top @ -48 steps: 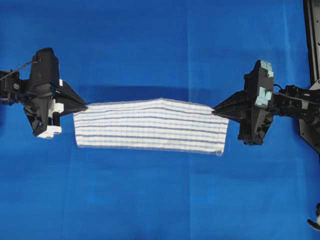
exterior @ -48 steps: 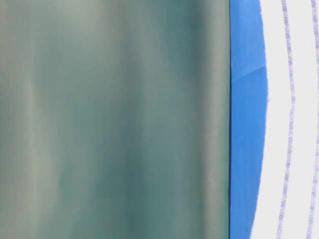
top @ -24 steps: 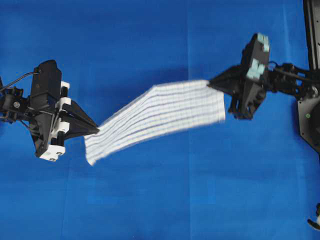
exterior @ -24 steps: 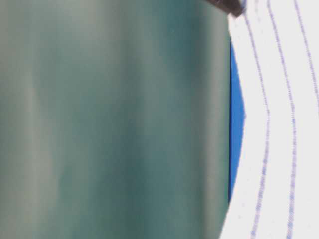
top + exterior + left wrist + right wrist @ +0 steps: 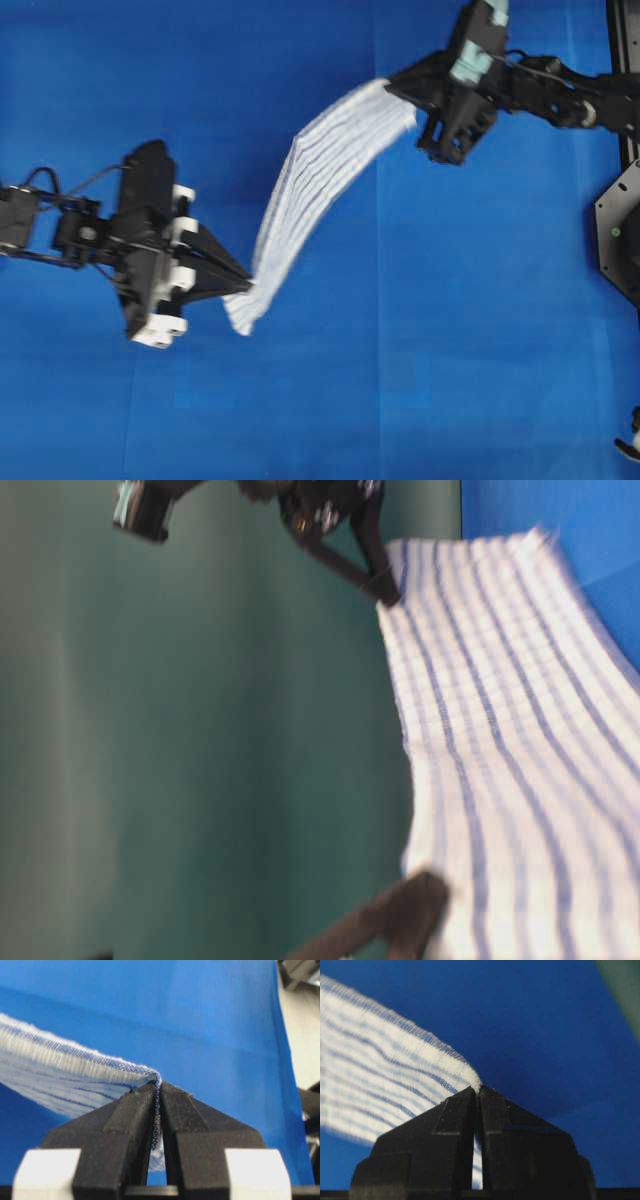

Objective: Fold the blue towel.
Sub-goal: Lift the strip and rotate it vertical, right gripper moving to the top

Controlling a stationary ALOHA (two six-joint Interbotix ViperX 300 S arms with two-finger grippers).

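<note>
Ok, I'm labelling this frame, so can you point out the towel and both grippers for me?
towel (image 5: 315,180): overhead view, middle of the striped cloth.
left gripper (image 5: 245,287): overhead view, closed tips pinching the towel's lower corner.
right gripper (image 5: 392,85): overhead view, closed tips pinching the towel's upper corner.

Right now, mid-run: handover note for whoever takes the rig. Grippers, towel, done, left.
Left gripper: shut on the lower-left end of the blue-striped towel.
Right gripper: shut on its upper-right end.
Towel: slung between the two grippers in a diagonal arc over the blue table cover, blurred in the overhead view.
Done: both ends gripped; the towel looks lifted.
Left: no finished fold lies on the surface; it has yet to be laid down folded and released.
</note>
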